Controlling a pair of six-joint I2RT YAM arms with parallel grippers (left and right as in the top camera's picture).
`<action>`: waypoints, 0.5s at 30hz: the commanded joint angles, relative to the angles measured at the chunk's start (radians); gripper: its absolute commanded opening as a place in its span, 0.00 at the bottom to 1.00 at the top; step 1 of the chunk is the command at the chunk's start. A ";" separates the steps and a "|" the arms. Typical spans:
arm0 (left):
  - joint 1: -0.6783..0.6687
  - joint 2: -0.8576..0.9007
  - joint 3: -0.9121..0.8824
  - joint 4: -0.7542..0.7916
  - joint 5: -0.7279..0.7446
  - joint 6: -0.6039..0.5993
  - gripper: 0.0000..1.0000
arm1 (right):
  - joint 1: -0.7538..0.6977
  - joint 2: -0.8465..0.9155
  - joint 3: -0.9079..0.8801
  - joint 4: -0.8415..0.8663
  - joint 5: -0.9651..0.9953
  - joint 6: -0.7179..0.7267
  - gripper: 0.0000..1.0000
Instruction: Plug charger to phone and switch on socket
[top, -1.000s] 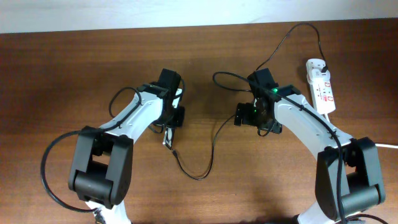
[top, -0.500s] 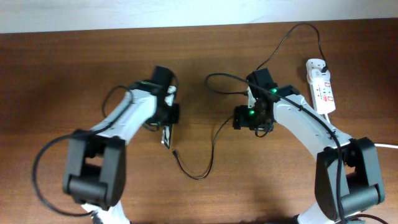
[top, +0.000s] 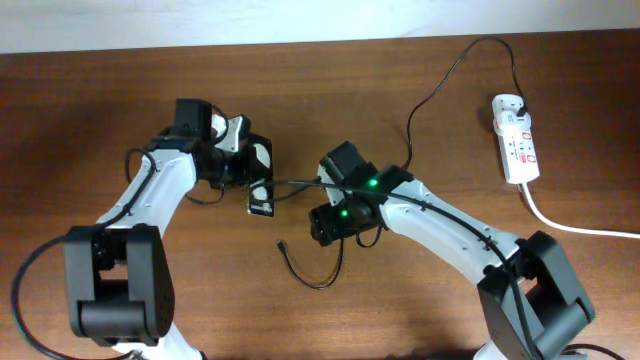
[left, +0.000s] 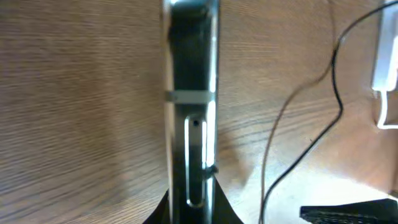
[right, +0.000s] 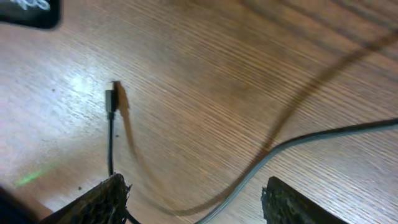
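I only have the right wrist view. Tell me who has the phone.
Observer: The left gripper is shut on the phone.
Operator: Give me the connector tip's place from the phone.
Observer: The connector tip lies loose on the table, a little nearer the arms' bases than the phone.
Operator: Now report its other end.
Observer: The black plug sits in the far end of the socket, at the table's far right.

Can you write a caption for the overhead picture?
Left gripper pinches the phone while the open right gripper hovers near the loose charger tip.
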 joint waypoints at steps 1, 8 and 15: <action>0.032 -0.024 -0.005 0.014 0.154 0.066 0.00 | 0.024 -0.021 -0.004 0.007 -0.002 0.010 0.73; 0.161 -0.023 -0.064 0.073 0.415 0.129 0.00 | 0.034 -0.009 -0.004 0.016 -0.002 0.010 0.84; 0.173 -0.023 -0.154 0.240 0.452 0.036 0.00 | 0.034 -0.009 -0.004 0.015 -0.006 0.010 0.99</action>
